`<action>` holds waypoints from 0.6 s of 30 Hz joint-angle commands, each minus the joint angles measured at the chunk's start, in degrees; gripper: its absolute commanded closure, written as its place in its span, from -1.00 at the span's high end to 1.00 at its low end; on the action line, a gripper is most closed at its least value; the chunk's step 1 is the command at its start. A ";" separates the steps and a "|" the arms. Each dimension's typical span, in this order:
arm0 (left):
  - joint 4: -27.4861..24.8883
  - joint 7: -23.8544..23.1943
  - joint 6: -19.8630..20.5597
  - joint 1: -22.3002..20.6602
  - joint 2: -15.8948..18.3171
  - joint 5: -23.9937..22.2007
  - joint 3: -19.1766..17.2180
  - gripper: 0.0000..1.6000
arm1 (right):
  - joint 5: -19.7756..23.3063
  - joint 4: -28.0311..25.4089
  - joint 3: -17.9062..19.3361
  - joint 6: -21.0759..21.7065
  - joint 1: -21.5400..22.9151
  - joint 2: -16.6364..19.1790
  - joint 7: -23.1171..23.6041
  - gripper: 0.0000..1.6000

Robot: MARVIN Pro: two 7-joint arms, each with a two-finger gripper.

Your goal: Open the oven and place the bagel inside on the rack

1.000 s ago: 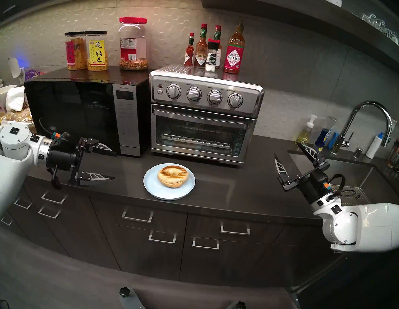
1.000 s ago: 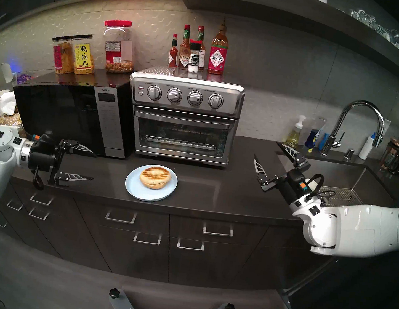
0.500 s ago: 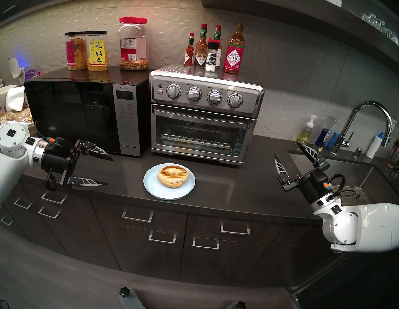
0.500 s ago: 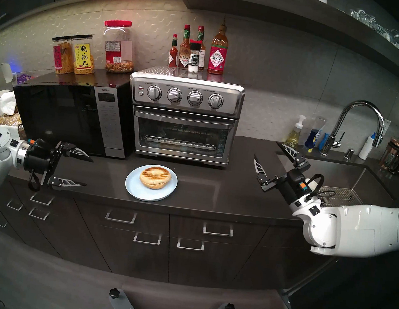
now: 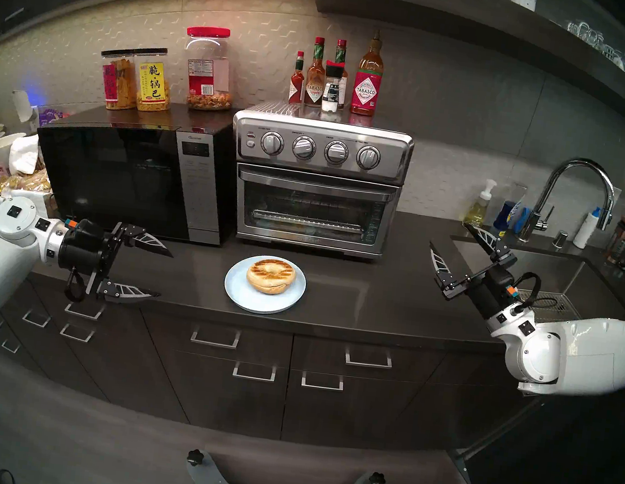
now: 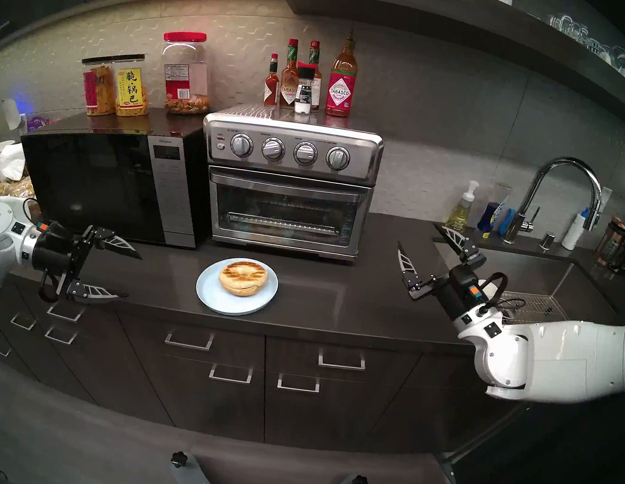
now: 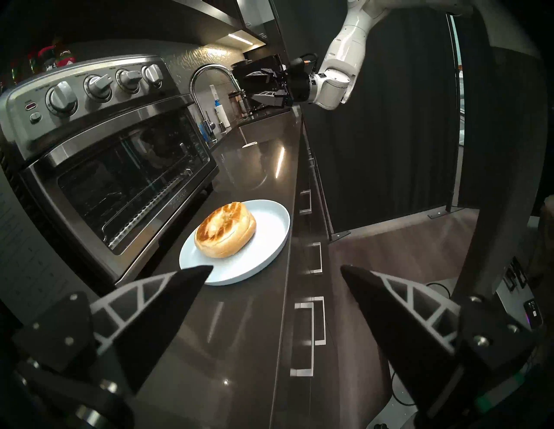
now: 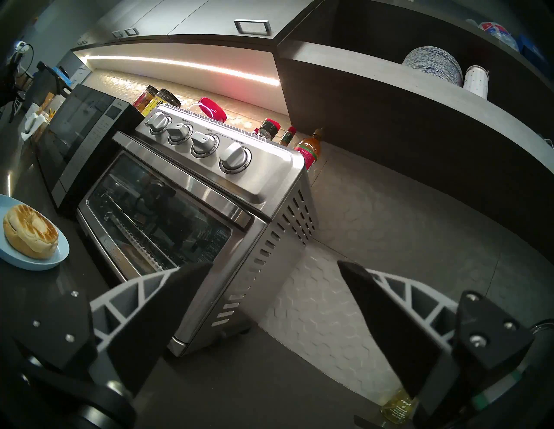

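Step in hand: the opening stage is only beginning; the oven (image 5: 317, 182) is sitting shut at the back of the counter (image 5: 374, 301), its glass door upright and the bar handle (image 5: 316, 185) untouched.
Oven place: it is standing against the back edge of the counter, touching or just beside the black microwave (image 5: 127, 180) on its left; which of the two cannot be told.
Rack: the rack (image 5: 307, 220) is showing through the door glass, lying low in the cavity.
Bagel: the bagel (image 5: 271, 274) is resting on the pale blue plate (image 5: 237, 293), which is sitting near the counter's front edge, directly in front of the oven door and apart from it.
Left gripper: the left gripper (image 5: 163, 275) is hovering over the counter's front-left part with its jaws spread wide and nothing between them, pointing toward the plate.
Right gripper: the right gripper (image 5: 449, 236) is hanging over the counter's right part beside the sink (image 5: 534, 261), jaws spread wide, empty, aimed toward the oven's right side.
Next move, as a judgement: one gripper is needing to reach the bar handle along the door's top edge, close on it, and pull it outward and down.
What that calls for: the door is likely swinging down toward the plate, so clearance over the bagel is mattering.
After that: the bagel is waiting for a side grasp and a level carry onto the rack.
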 commanded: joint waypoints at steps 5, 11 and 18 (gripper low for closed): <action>1.55 0.12 -4.89 -3.69 4.33 -8.28 5.33 1.00 | 0.09 -0.10 0.47 -0.02 0.71 0.06 -0.06 1.00; 1.77 0.12 -6.36 -5.16 5.93 -10.37 8.92 1.00 | 0.09 -0.09 0.47 -0.02 0.70 0.06 -0.06 1.00; 2.25 0.12 -10.42 -5.59 6.40 -12.26 11.13 1.00 | 0.10 -0.11 0.47 -0.01 0.72 0.07 -0.04 1.00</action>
